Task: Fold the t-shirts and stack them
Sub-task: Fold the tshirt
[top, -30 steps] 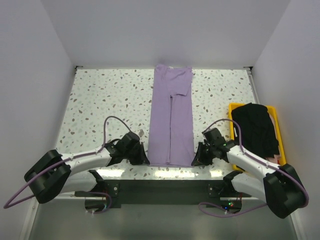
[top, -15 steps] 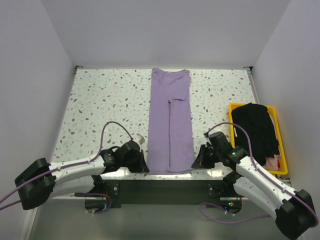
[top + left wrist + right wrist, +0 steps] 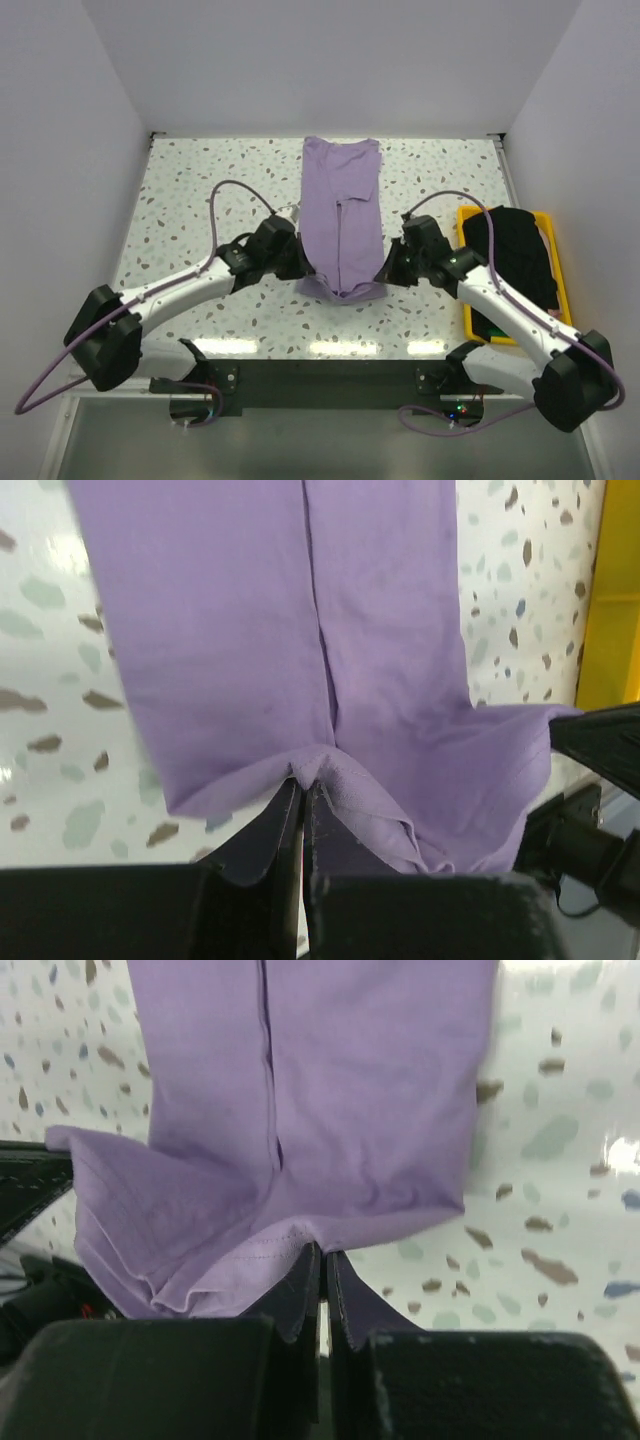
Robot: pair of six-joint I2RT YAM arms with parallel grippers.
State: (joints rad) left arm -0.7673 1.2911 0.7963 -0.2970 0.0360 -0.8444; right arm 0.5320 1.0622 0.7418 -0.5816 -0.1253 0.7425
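The lavender t-shirt (image 3: 341,205) lies as a long narrow strip down the table's middle. Its near end is lifted and curls over toward the far end. My left gripper (image 3: 300,262) is shut on the shirt's near left corner (image 3: 310,765). My right gripper (image 3: 388,266) is shut on the near right corner (image 3: 318,1242). Both hold the hem above the table, the cloth sagging between them. The black t-shirt (image 3: 512,255) lies heaped in the yellow bin (image 3: 552,300) at the right.
The speckled table (image 3: 200,200) spreads to the left and right of the shirt. White walls close the table at the back and sides. The yellow bin's edge shows in the left wrist view (image 3: 610,600).
Both grippers have lifted the shirt's near hem off the table's front edge and carried it toward the far end, so the strip now looks shorter with a raised fold.
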